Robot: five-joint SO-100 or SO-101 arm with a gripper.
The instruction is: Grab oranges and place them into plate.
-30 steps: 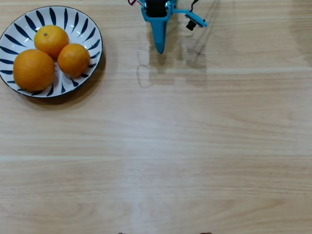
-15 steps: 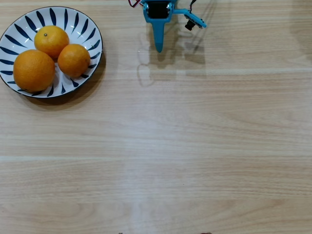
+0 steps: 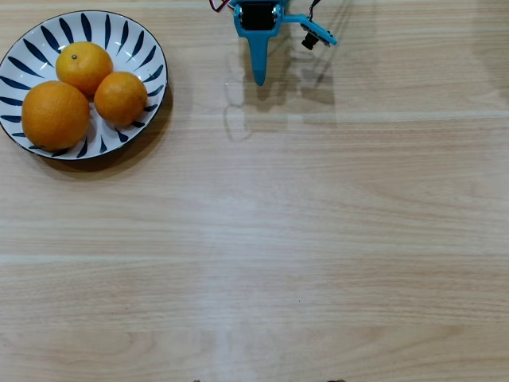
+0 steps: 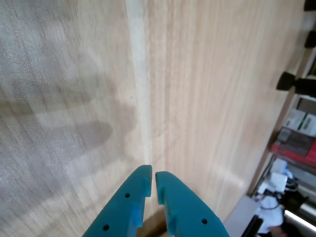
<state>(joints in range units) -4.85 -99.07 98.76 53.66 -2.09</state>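
Three oranges lie together in the plate (image 3: 151, 49) at the top left of the overhead view: a large one (image 3: 54, 115) at the left, a smaller one with a green stem dot (image 3: 83, 67) behind it, and another small one (image 3: 120, 97) to the right. My blue gripper (image 3: 259, 79) hangs at the top centre, well right of the plate, pointing down the picture. In the wrist view its two blue fingers (image 4: 170, 190) stand tip to tip, the gripper (image 4: 152, 176) shut with nothing between them, over bare wood.
The light wooden table (image 3: 302, 239) fills the overhead view. In the wrist view the table's far edge (image 4: 284, 108) runs down the right side, with books and clutter (image 4: 298, 143) beyond it.
The gripper has hardly moved in the overhead view. The oranges and the plate have not moved.
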